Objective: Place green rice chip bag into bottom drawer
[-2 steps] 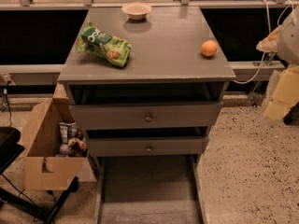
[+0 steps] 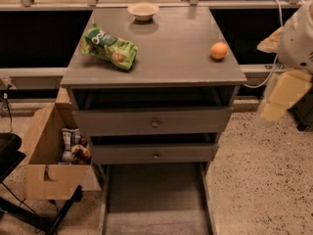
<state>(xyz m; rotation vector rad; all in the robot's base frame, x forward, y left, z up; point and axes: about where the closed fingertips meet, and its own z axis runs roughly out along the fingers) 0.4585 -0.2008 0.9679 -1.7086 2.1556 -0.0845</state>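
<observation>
Standing pulled out at the bottom centre of the frame: bottom drawer (image 2: 156,197), a grey tray with a flat plain floor and thin side walls, nothing lying in it.

Lower left: open cardboard box (image 2: 41,168) on the speckled floor (image 2: 259,180), just beside the cabinet, holding small snack packets (image 2: 73,146). A black frame (image 2: 10,155) sits at the left edge next to the box.

Centre, above the open drawer: two grey drawer fronts, the lower (image 2: 154,154) and the upper (image 2: 151,123), each with one small round knob, both partly pulled out.

Right edge, mid-height: gripper (image 2: 275,109), a pale yellow and white blurred shape hanging beside the cabinet, apart from it and well apart from every item on top. It is open; nothing is seen in its hold.

Upper half: grey cabinet top (image 2: 171,58).
- Green rice chip bag (image 2: 108,46), lying flat at the left side of the top, near the left edge.
- Orange fruit (image 2: 219,50), right side, well apart from the bag.
- Small pale bowl (image 2: 143,11), at the far edge, centre-left.
</observation>
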